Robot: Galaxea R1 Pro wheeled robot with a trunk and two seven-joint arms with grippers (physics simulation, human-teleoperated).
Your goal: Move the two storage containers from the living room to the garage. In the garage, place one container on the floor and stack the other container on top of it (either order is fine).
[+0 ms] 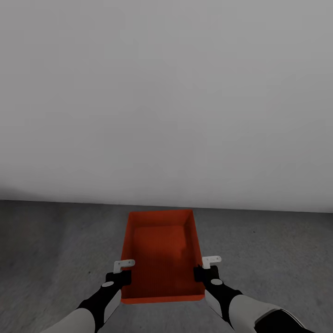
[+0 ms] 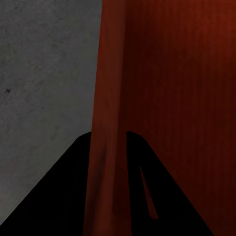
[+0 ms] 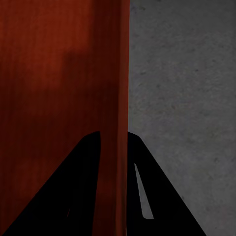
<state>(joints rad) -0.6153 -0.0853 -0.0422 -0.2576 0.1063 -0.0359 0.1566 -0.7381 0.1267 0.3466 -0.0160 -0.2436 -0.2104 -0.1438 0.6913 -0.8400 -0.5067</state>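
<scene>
Before a plain white-grey wall (image 1: 166,92), seen from the head camera, one orange-red storage container (image 1: 162,249) sits low over the dark speckled concrete floor (image 1: 55,240), its long axis pointing away from the robot and its far end close to the foot of the wall. The left gripper (image 1: 121,274) is at the near part of the container's left wall and the right gripper (image 1: 206,270) at the near part of its right wall, so the tub is carried between both arms; whether its base already rests on the concrete or hangs just above it cannot be told from this angle. From the left wrist camera, the thin left wall of the tub runs straight between the two dark fingers (image 2: 59,196), one inside the tub over its ribbed bottom and one outside over the grey floor, so this claw is clenched on the wall. From the right wrist camera the picture mirrors that: the right wall passes between the fingers (image 3: 162,196), gripped the same way, with ribbed red on one side and concrete on the other. I judge this to be the step of setting a container down in the garage. The next move calls for lowering both arms evenly until the base lies flat, then letting go with both claws together and drawing them up clear of the thin walls without tipping it.
</scene>
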